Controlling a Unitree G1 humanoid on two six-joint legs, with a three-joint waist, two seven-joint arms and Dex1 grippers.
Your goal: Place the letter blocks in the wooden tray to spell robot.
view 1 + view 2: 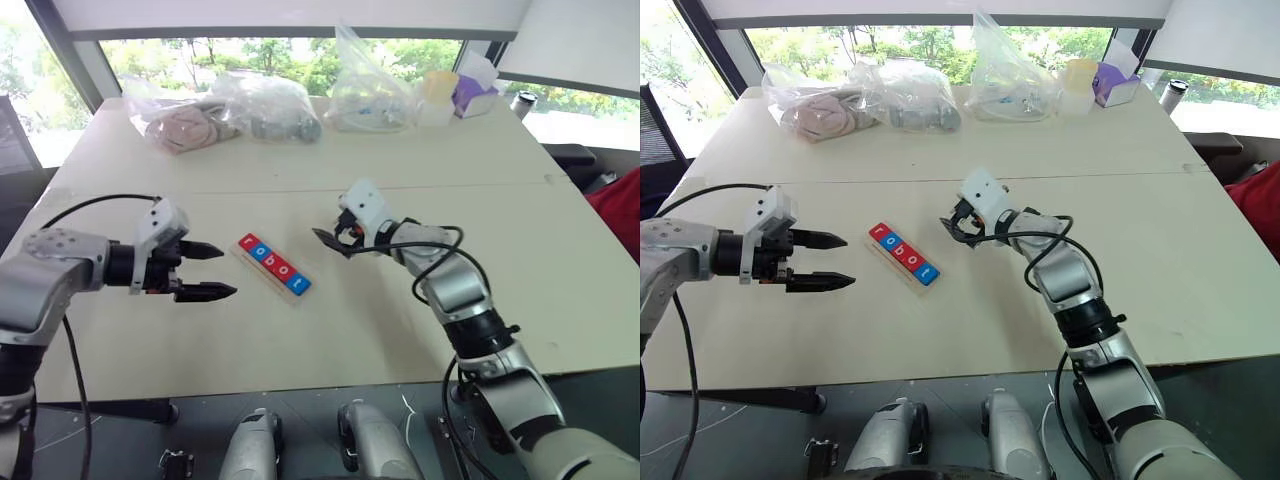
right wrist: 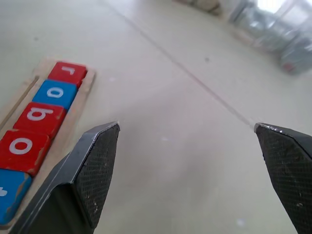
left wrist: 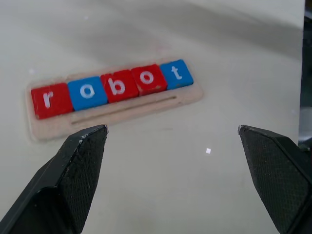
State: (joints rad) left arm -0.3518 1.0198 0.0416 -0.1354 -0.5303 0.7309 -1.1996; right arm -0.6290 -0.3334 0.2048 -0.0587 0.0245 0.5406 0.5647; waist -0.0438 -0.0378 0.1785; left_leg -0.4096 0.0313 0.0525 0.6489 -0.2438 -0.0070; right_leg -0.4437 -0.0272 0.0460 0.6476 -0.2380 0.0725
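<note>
so all five letter blocks (image 1: 272, 266) are sitting in the wooden tray (image 3: 117, 109) mid-table (image 1: 330, 330) spelling robot, left claw (image 1: 207, 271) spread wide and empty at its 9 o'clock, right claw (image 1: 335, 240) spread too at 3 o'clock

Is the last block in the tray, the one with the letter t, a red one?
No, the t block at the end of the wooden tray is blue, next to a red o block.

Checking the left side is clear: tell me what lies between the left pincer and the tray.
Bare table between the left pincer and the tray, seen in the left eye view.
</note>
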